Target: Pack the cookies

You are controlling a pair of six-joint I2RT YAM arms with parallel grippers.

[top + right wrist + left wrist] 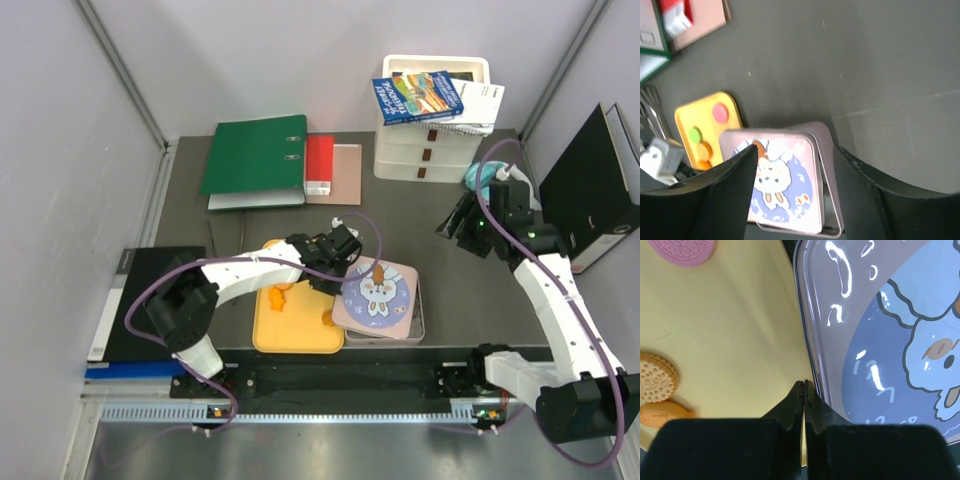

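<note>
Top external: we see the left gripper point(340, 278) low over the line where the yellow tray point(300, 337) meets the pink tin point(418, 318). The tin's rabbit-printed lid point(378, 297) lies on it. Orange cookies point(278, 297) sit on the tray. The right gripper point(458, 226) hangs well apart, to the tin's right.

Left wrist: the fingers point(797, 407) are pressed together, empty, just beside the tin's edge. We see a pink cookie point(684, 250) and two orange ones point(655, 377) on the tray.

Right wrist: the jaws are spread wide, holding nothing. Pink, green point(695, 135) and orange cookies lie on the tray, beside the tin.
</note>
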